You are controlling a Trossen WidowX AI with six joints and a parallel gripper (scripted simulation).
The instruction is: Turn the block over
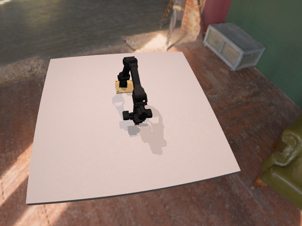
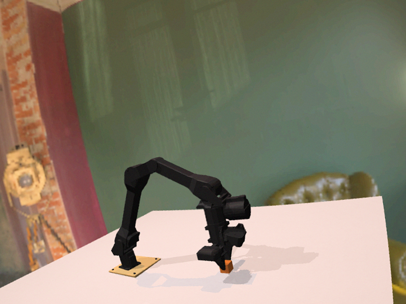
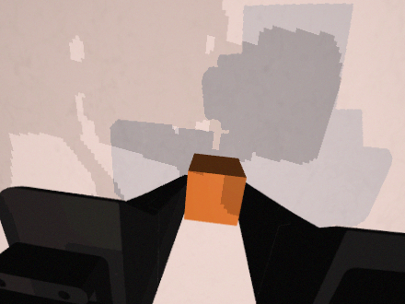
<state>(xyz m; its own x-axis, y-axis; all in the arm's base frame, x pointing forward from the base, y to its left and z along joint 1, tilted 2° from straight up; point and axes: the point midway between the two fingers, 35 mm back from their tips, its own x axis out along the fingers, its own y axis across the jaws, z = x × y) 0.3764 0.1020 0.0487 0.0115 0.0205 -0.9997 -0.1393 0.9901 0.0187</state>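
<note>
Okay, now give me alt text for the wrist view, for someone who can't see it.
An orange block is clamped between the gripper's two black fingers, its darker side facing the top of the picture. Overlapping grey shadows fall across the pale table.

The arm (image 1: 135, 76) (image 2: 176, 172) is matte black, with angular, faceted links and bulky joints. Its tan, flat, four-sided base plate (image 1: 118, 90) (image 2: 146, 262) has dark screws near its corners. Black fingers (image 2: 219, 261) taper toward their tips.
</note>
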